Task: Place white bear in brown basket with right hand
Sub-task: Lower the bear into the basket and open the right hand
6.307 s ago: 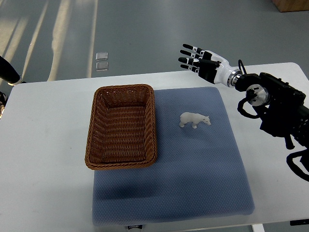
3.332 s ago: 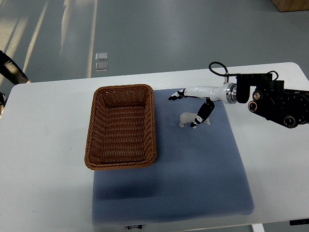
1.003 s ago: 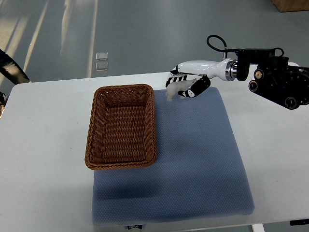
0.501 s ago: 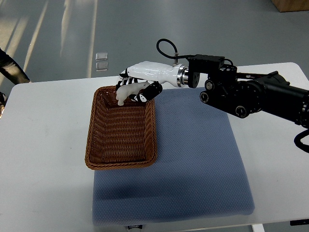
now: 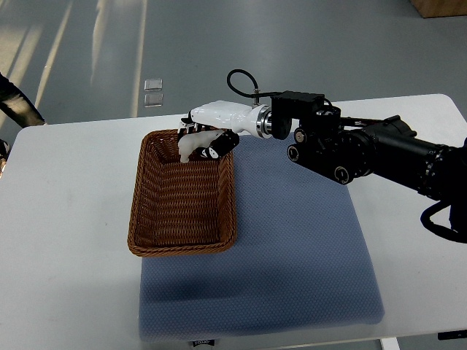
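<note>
Top view: the right hand (image 5: 208, 135), a white robot hand with black finger joints, is seen curled around the small white toy bear (image 5: 192, 144), which is held above the far end of the brown woven wicker basket (image 5: 146, 219). The fingers are closed on the bear, and only its pale hind part and back are shown below them. Half a second ago the hand was placed over the basket's far rim; now it has been brought slightly lower and further inside, and a second ago it was still over the blue padded mat (image 5: 292, 255). From this it is judged that the carry is nearly finished and that only the lowering and release remain.

The bear's head end is hidden by the fingers, so its exact tilt cannot be told. Whether the bear is touching the basket's far wall cannot be made out. The left arm is not shown. The white table (image 5: 58, 277) is cut off at the lower edge.
</note>
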You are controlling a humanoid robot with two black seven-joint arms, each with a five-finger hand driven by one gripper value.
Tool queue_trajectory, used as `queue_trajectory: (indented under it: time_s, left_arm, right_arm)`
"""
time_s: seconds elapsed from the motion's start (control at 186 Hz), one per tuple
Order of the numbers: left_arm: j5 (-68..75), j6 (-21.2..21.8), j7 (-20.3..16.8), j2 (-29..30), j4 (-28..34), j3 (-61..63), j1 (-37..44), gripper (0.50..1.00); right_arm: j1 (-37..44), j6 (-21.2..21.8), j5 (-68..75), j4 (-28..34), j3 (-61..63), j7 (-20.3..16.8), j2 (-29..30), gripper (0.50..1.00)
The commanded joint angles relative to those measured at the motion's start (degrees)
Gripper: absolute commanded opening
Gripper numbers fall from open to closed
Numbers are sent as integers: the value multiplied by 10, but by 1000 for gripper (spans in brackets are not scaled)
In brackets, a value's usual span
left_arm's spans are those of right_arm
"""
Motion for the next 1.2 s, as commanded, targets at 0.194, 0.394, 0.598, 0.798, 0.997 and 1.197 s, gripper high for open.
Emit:
queue_trajectory:
  time_s: [0.194, 0.394, 0.598, 0.798, 0.997, 1.197]
  left_arm:
    - [0, 0, 0, 0, 0, 0, 0, 1000]
    - [0, 0, 0, 0, 0, 0, 0, 1000]
    - [0, 0, 0, 0, 0, 0, 0, 1000]
    - [0, 0, 0, 0, 0, 0, 0, 1000]
    - [0, 0, 0, 0, 0, 0, 0, 1000]
    - [0, 0, 0, 0, 0, 0, 0, 1000]
  right_arm:
    - [-6, -1, 5, 0, 3, -1, 0, 500]
    - [-7, -5, 5, 0, 4, -1, 0, 533]
    - [-18, -6, 5, 0, 3, -1, 0, 590]
    - [-20, -8, 6, 1, 5, 0, 0, 795]
    - [-21, -42, 10, 3, 7, 6, 0, 913]
    - [-18, -49, 98, 6, 55, 3, 0, 911]
